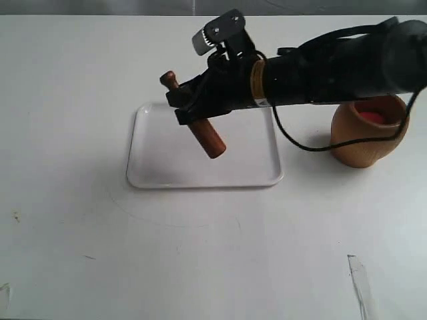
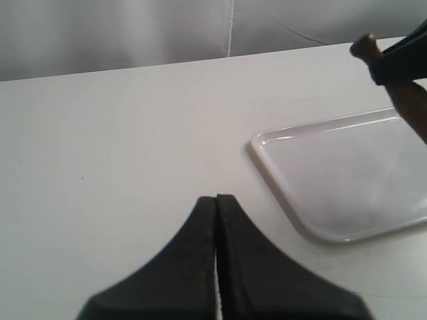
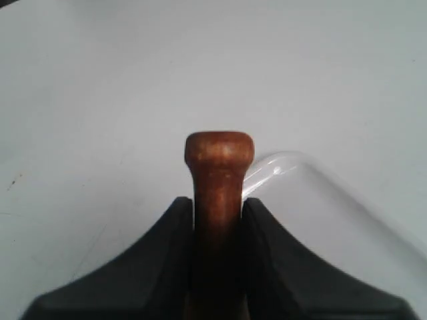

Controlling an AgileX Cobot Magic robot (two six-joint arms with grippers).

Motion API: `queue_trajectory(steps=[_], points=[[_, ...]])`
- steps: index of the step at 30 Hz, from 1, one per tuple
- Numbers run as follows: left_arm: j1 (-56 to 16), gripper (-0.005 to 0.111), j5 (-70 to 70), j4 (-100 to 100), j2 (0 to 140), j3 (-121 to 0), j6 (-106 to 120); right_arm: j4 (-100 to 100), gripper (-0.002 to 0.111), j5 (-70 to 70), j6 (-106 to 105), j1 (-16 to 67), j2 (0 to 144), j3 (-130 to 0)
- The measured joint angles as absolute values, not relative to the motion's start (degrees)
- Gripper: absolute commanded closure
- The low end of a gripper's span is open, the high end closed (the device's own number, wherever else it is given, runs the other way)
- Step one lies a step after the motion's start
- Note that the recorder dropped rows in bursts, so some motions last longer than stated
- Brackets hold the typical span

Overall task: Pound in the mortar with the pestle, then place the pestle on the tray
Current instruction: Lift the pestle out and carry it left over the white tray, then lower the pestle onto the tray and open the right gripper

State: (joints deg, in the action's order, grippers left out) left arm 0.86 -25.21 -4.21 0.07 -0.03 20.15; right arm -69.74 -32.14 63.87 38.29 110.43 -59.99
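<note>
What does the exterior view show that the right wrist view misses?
Only exterior: the mortar, and the thick end of the pestle tilted above the tray. Only right wrist: the two fingers of the right gripper tight against the pestle's neck below the knob. Both: pestle, one tray corner, white table.

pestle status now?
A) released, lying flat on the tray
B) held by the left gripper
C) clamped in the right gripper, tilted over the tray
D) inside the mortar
C: the right gripper is shut on the pestle, whose thick end slants down over the tray. The mortar stands off to the side, and the left gripper is shut on nothing.
</note>
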Motion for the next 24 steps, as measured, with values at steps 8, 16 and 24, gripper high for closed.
queue_trajectory(steps=[8, 16, 24], points=[[0.86, 0.107, -25.21, -4.21, 0.07, -0.03, 20.15, -78.68, 0.108, -30.22, 73.3, 39.33, 118.03, -65.56], [0.86, 0.107, -25.21, -4.21, 0.07, -0.03, 20.15, -80.31, 0.108, -26.25, 75.47, 39.33, 120.44, -65.68], [0.86, 0.107, -25.21, -4.21, 0.07, -0.03, 20.15, -82.32, 0.108, -22.71, 79.61, 39.33, 120.44, -65.77]])
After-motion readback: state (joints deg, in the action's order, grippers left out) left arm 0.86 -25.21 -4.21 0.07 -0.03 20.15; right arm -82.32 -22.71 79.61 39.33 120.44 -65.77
